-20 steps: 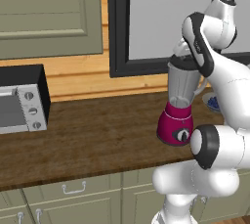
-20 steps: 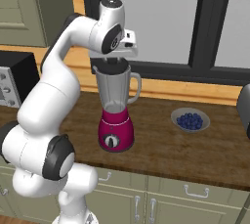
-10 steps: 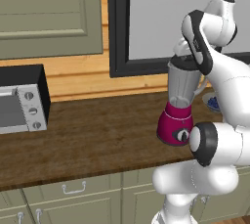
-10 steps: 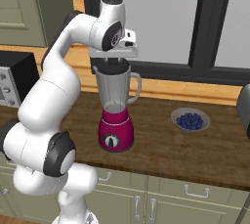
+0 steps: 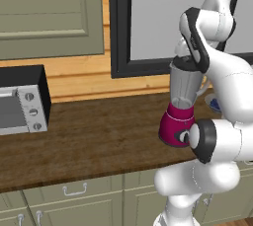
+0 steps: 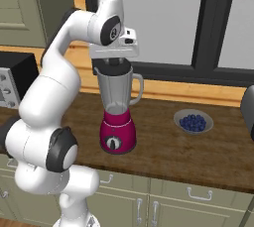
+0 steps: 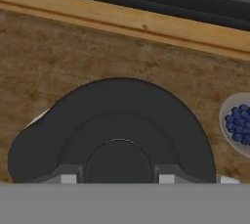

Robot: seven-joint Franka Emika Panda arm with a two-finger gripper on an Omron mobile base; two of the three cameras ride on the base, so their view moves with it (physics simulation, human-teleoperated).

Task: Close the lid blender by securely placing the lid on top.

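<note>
At the centre of the right base view, the small round dark grey-black lid (image 6: 115,63) sits at the rim of the blender's tall clear grey tapered jar (image 6: 117,89), directly below the robot's gripper (image 6: 114,60). The jaws are spread wide, one on each side of the lid's central knob; in the hand view the lid (image 7: 112,132) spreads wide across the lower half of the frame, its knob between the two finger tips at the bottom. The lid lies straight under the jaws and looks lined up with the jar's upright axis, so what remains appears to be a short push straight down to seat it; whether it is already fully home cannot be told. The magenta-red flared base (image 6: 117,133) stands on the brown wooden counter (image 6: 168,151). A shallow grey dish of blue berries (image 6: 193,121) rests well apart at centre right.
</note>
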